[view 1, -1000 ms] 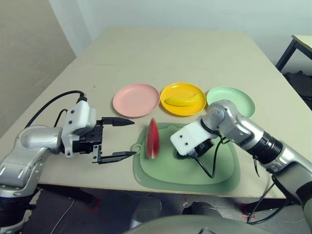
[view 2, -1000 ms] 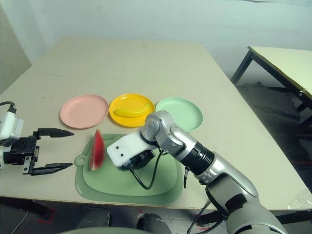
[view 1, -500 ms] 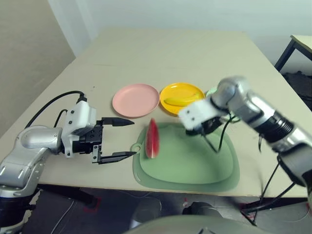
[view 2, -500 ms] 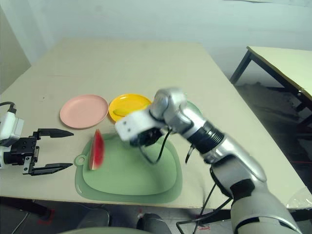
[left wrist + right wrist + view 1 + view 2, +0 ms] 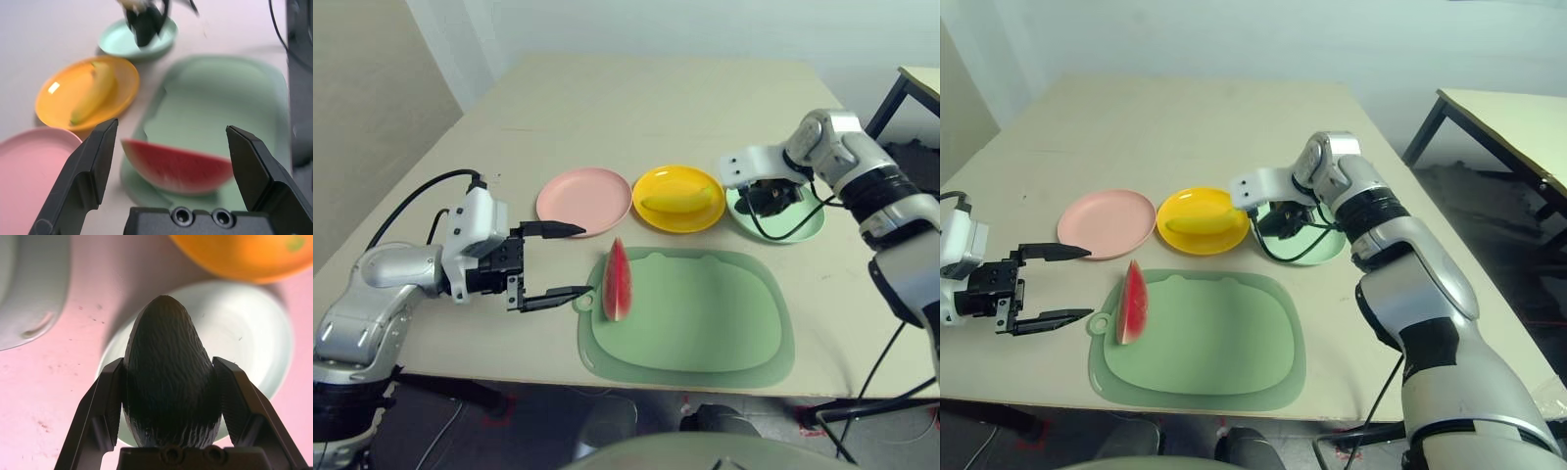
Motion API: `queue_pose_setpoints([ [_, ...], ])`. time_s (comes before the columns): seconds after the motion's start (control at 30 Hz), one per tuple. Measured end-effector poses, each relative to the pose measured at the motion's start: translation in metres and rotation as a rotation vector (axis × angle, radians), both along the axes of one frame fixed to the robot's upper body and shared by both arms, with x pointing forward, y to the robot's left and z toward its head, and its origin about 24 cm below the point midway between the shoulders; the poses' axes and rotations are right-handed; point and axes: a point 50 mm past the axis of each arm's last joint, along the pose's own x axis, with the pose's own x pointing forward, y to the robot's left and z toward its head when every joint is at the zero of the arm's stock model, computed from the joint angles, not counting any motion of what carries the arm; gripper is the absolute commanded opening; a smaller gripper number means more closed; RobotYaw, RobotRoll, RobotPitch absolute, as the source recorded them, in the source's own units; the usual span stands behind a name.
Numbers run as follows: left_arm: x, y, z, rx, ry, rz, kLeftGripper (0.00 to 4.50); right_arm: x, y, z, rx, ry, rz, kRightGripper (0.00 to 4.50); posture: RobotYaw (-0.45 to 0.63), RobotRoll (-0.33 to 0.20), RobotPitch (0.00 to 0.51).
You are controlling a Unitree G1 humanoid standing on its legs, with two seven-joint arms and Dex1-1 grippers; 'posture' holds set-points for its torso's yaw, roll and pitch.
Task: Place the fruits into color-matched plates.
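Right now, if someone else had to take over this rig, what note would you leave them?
Right gripper: fingers closed on the avocado, over the mint green plate.
Left gripper: open and holding nothing, beside the watermelon wedge.
Done: banana lies on the yellow plate.
Left: avocado to be released onto the mint green plate; watermelon wedge, on the left end of the green cutting mat, to go on the pink plate, which has nothing on it.
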Motion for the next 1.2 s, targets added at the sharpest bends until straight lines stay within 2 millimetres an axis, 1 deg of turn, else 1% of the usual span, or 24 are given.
queue_pose_setpoints([
  [0.1,0.003,-0.001,0.003,-0.020,0.006,0.045,4.50,0.002,-0.006,-0.002,-0.005,-0.008,-0.039,3.04,0.19,0.000,0.000],
  [0.3,0.007,0.000,0.002,-0.023,0.036,0.124,4.50,0.004,-0.016,-0.008,-0.026,-0.040,-0.093,3.04,0.19,0.000,0.000],
  [0.47,0.007,0.001,0.002,-0.007,0.034,0.129,4.50,0.004,-0.019,-0.012,-0.014,-0.048,-0.119,3.04,0.19,0.000,0.000],
  [0.6,0.007,-0.001,0.001,0.009,0.015,0.102,4.50,0.005,-0.021,-0.014,-0.038,-0.071,-0.116,3.04,0.19,0.000,0.000],
  [0.67,0.007,-0.002,0.001,0.019,0.007,0.092,4.50,0.005,-0.022,-0.014,-0.046,-0.079,-0.110,3.81,0.19,0.000,0.000],
  [0.73,0.006,-0.002,0.001,0.022,0.000,0.086,4.50,0.005,-0.021,-0.014,-0.044,-0.078,-0.101,4.43,0.19,0.000,0.000],
  [0.77,0.005,-0.002,0.001,0.023,-0.003,0.083,4.50,0.005,-0.021,-0.014,-0.043,-0.077,-0.096,4.49,0.19,0.000,0.000],
  [1.07,0.003,0.001,0.003,0.098,-0.055,0.050,4.50,0.005,-0.014,-0.011,-0.022,-0.091,-0.011,4.49,0.21,0.000,0.000],
  [1.13,0.003,0.004,0.005,0.136,-0.074,0.033,4.50,0.005,-0.012,-0.001,0.024,-0.083,0.005,4.49,0.21,0.000,0.000],
  [1.2,0.002,0.006,0.007,0.165,-0.093,0.016,4.50,0.003,-0.006,0.016,0.116,-0.075,0.030,4.49,0.21,0.000,0.000],
])
